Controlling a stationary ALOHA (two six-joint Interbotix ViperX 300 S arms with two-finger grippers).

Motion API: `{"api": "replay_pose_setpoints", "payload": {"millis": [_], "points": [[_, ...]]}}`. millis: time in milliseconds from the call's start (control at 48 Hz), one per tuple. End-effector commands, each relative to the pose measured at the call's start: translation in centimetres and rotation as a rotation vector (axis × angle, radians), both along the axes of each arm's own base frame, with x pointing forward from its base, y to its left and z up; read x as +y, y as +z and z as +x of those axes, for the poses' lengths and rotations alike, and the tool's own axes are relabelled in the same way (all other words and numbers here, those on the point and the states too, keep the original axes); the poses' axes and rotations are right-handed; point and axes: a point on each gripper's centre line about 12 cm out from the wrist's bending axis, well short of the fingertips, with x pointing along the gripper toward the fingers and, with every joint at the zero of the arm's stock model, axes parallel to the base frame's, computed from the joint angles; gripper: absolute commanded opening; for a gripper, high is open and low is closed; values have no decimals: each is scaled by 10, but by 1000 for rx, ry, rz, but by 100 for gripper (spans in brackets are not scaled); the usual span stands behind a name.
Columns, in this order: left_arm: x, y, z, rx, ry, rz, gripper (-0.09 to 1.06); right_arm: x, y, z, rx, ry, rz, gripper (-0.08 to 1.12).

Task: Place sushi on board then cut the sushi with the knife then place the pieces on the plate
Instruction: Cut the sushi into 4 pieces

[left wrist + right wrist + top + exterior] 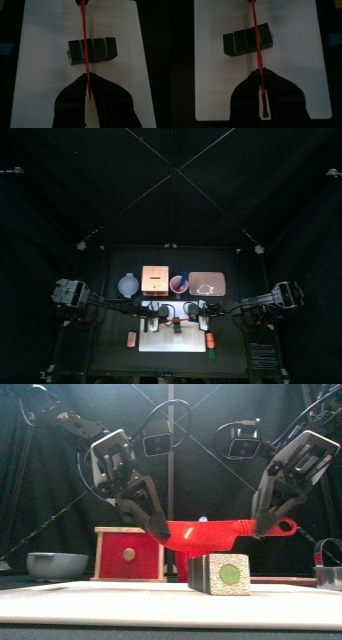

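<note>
A toy sushi roll (221,572) of dark green blocks lies on the white cutting board (94,596), its pale end with a green centre facing the front. A red toy knife (201,534) hangs level above it, held at both ends. My left gripper (158,532) is shut on one end and my right gripper (267,527) on the handle end. In the left wrist view the knife (84,40) runs out from my jaws (87,77) across the roll (93,49). The right wrist view shows the same: knife (256,40), roll (246,41), gripper (260,74).
Behind the board stand a wooden box with a red drawer front (130,554), a blue-grey bowl (56,564) at the left, a red cup (178,283) and the pink tray (207,283). Small toy foods lie beside the board, left (132,339) and right (211,341).
</note>
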Motion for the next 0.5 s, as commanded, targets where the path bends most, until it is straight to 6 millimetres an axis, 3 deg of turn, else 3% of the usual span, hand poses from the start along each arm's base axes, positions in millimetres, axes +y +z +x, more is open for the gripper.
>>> {"api": "replay_pose_setpoints", "payload": {"millis": [21, 500], "points": [[-4, 9, 6, -30, -8, -5, 52, -7, 9, 5, -28, -25, 1, 37], [-8, 8, 8, -30, -7, -14, 52, -9, -2, 5, 12, -30, 0, 37]]}}
